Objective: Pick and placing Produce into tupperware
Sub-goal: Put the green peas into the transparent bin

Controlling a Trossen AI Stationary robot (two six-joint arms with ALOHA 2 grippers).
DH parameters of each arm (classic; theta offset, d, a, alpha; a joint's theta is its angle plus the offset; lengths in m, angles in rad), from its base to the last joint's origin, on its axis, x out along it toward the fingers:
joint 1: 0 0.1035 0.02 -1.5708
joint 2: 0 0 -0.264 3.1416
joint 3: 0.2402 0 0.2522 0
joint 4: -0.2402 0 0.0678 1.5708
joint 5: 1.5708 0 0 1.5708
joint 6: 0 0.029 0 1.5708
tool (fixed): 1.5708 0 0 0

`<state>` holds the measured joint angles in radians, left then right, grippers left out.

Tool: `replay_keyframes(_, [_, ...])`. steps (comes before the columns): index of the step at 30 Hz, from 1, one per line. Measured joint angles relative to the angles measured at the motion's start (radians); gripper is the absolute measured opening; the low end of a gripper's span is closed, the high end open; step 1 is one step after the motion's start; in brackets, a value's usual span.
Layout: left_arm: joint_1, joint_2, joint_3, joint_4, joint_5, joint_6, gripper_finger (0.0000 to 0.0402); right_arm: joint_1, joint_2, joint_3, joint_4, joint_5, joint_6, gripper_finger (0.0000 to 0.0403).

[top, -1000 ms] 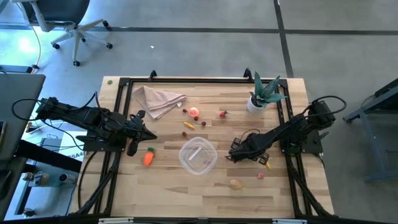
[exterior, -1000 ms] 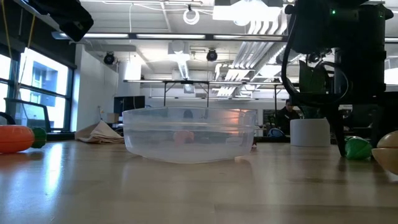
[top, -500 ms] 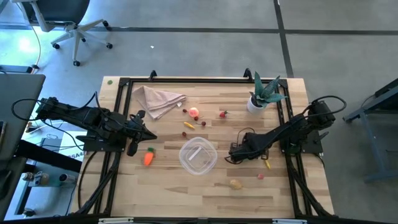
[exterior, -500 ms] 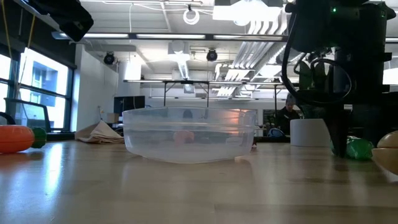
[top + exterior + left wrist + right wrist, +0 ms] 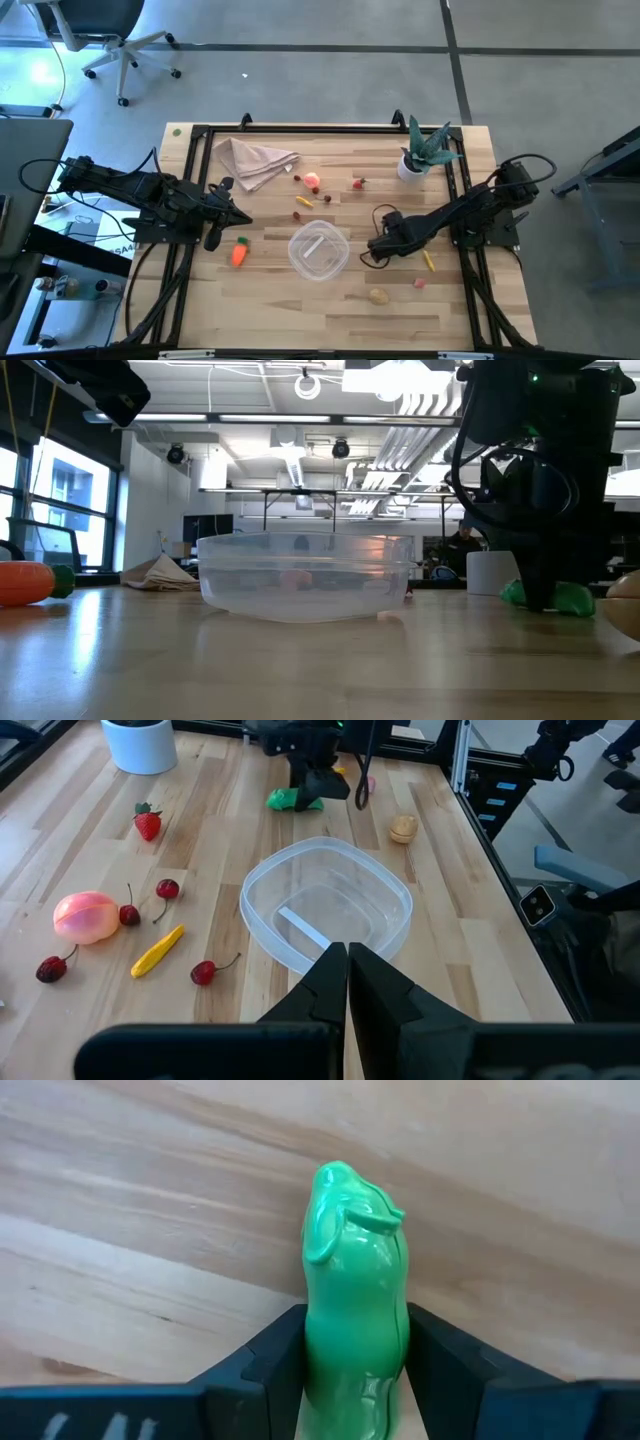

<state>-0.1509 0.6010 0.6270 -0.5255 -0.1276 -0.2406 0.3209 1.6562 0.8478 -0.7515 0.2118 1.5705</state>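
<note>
Both fingers [image 5: 270,1355] of the right gripper [image 5: 355,1370] are clamped on the green pepper [image 5: 353,1315], one against each side, low over the table [image 5: 330,310] just right of the tupperware [image 5: 319,251]. From the low view the pepper [image 5: 570,598] shows at the gripper's foot, at or just above the wood; I cannot tell which. The tupperware sits near the table's middle with no produce in it. A yellow piece [image 5: 429,261], a pink fruit [image 5: 420,283] and the potato [image 5: 378,295] lie toward the front right corner. The carrot [image 5: 238,253] lies left of the tupperware. The left gripper [image 5: 347,982] waits at the left edge, its fingers pressed together and holding nothing.
</note>
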Motion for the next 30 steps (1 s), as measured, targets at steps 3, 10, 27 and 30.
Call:
replay_keyframes(3, [0.000, 0.000, 0.000, 0.000, 0.000, 0.000, 0.0005, -0.002, 0.001, 0.000, 0.009, 0.047, -0.055, 0.0145])
replay_keyframes(10, [0.000, 0.000, 0.000, 0.000, 0.000, 0.000, 0.0005, -0.002, 0.002, 0.000, 0.065, 0.151, -0.061, 0.0145])
replay_keyframes(27, [0.000, 0.000, 0.000, 0.000, 0.000, 0.000, 0.0005, -0.001, 0.000, 0.000, 0.062, 0.106, -0.317, 0.0145])
replay_keyframes(30, [0.000, 0.000, 0.000, 0.000, 0.000, 0.000, 0.0005, -0.001, 0.000, 0.000, 0.062, 0.102, -0.339, 0.0145])
